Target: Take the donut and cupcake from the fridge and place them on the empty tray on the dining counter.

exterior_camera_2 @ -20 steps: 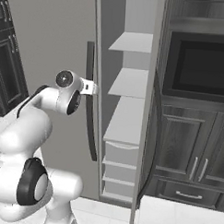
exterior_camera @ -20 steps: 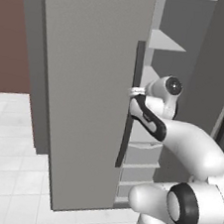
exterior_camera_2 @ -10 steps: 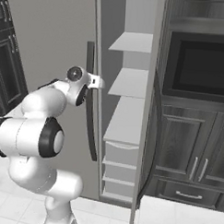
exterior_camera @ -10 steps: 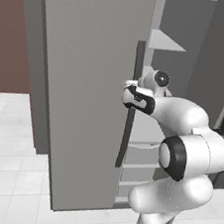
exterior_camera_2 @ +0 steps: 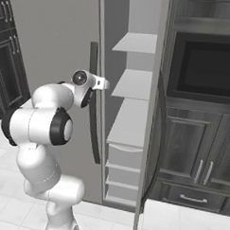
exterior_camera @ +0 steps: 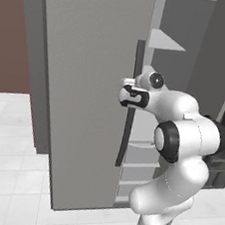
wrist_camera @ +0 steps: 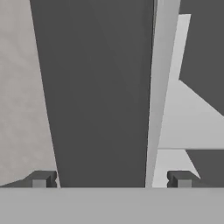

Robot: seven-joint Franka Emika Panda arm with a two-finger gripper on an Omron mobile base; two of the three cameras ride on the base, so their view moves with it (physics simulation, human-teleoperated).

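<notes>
I have the two-finger gripper (wrist_camera: 111, 178) spread wide, straddling the long dark curved handle (wrist_camera: 98, 96) of the tall grey fridge (exterior_camera: 83, 80) — nothing clamped yet. The handle looks rigid and smooth, so I'd grip mid-bar, squarely; the door should swing heavy.

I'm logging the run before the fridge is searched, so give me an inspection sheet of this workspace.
Surface: white tiled floor; no counter in view.
Job's things: fridge, one door ajar, shelves bare where visible; donut, cupcake, tray: nothing seen.
Clutter: nothing seen.
Claw: claw open, its fingertips either side of the dark door handle.
Cables: nothing seen.
Surroundings: dark cabinets and built-in oven beside the fridge.
</notes>
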